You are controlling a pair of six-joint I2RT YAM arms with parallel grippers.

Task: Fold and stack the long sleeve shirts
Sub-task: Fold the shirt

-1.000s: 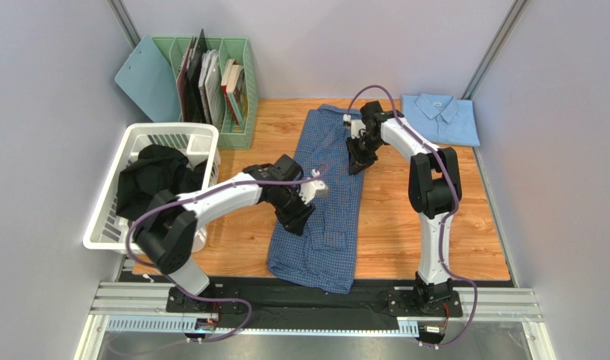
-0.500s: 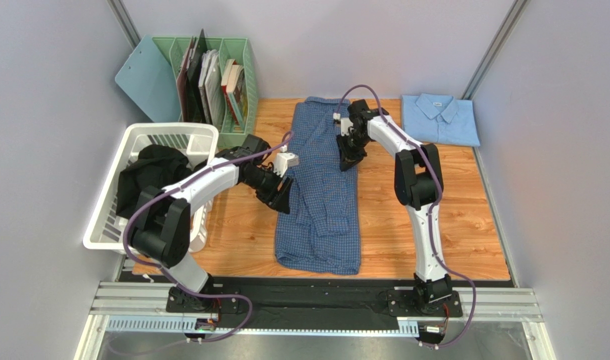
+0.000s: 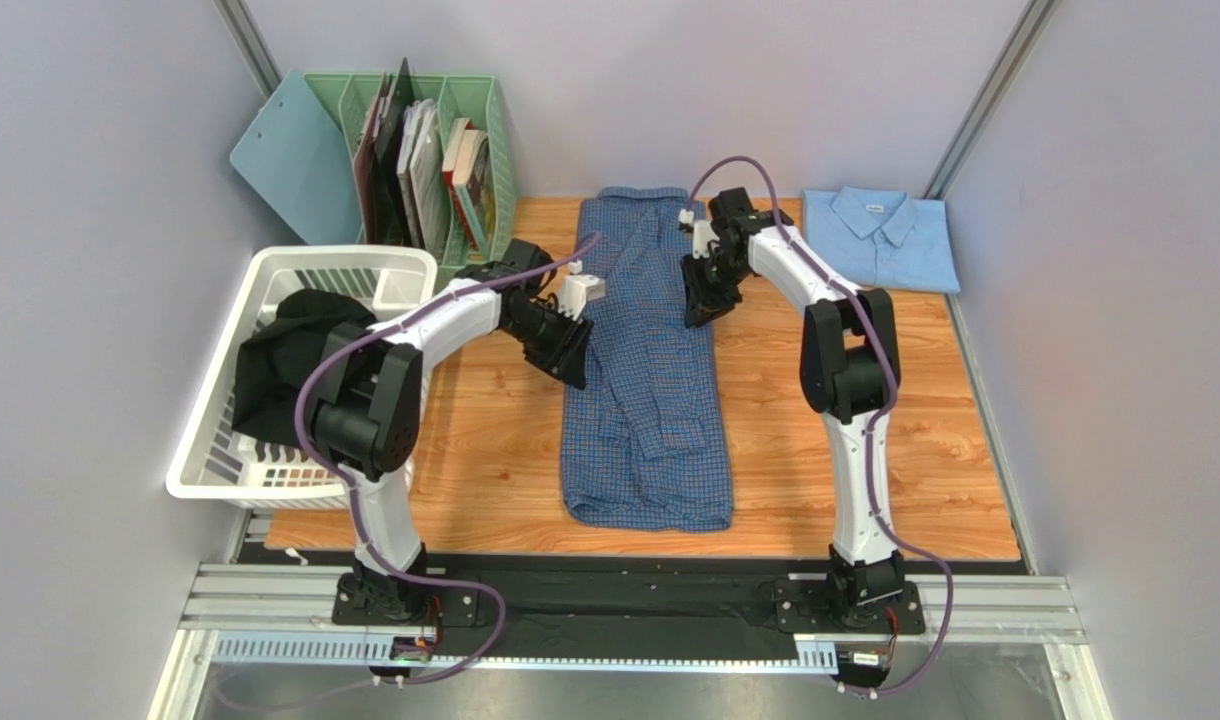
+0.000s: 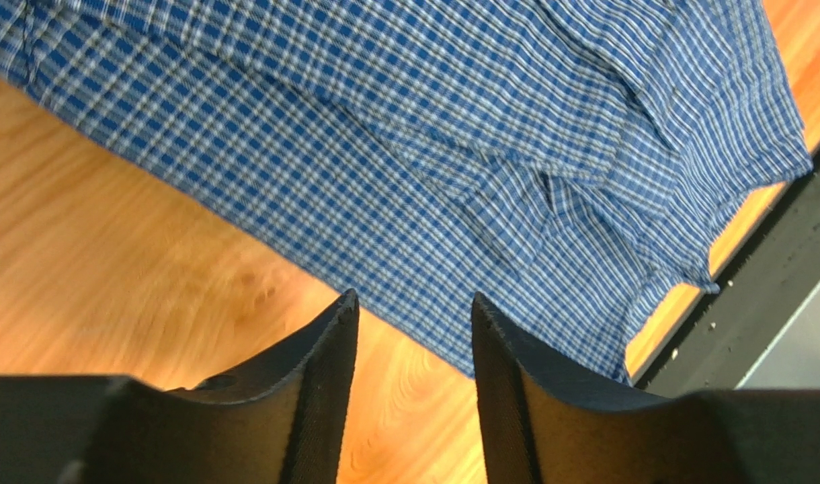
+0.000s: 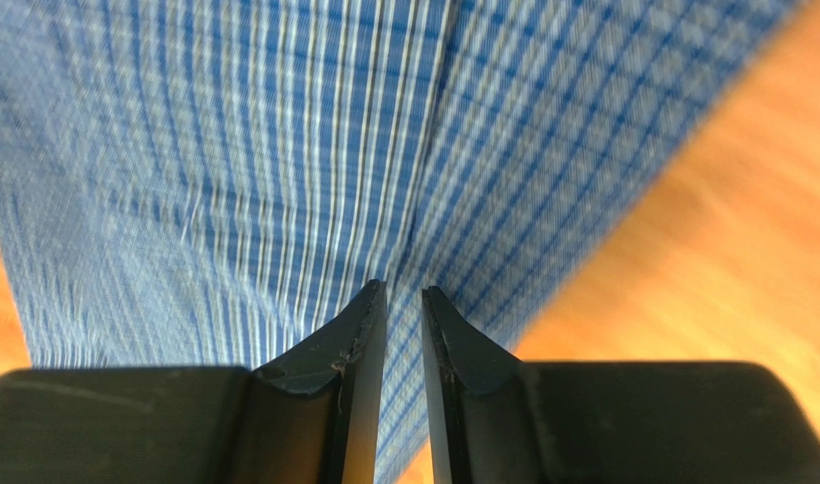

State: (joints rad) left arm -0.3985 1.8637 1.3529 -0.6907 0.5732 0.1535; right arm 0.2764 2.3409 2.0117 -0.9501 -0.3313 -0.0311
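The mid-blue checked shirt (image 3: 646, 375) lies lengthwise down the middle of the wooden table, collar at the far end, and fills the left wrist view (image 4: 465, 121) and the right wrist view (image 5: 232, 151). My left gripper (image 3: 571, 357) sits at its left edge; in its wrist view the gripper (image 4: 414, 303) is open and empty, with bare wood between the fingers. My right gripper (image 3: 699, 312) is at the shirt's right edge near the collar; in its wrist view the gripper (image 5: 404, 290) is nearly closed, with a crease of the fabric running into it. The pale sky-blue shirt (image 3: 882, 237) lies folded at the far right.
A white laundry basket (image 3: 338, 267) holding dark clothes (image 3: 308, 353) stands at the left. A green file rack (image 3: 474, 273) with books and a blue clipboard (image 3: 286, 150) stand at the far left. Grey walls enclose the table.
The checked shirt was pulled toward the far edge and straightened. Both grippers moved away from me, and the left one has let go and now sits at the shirt's left edge.
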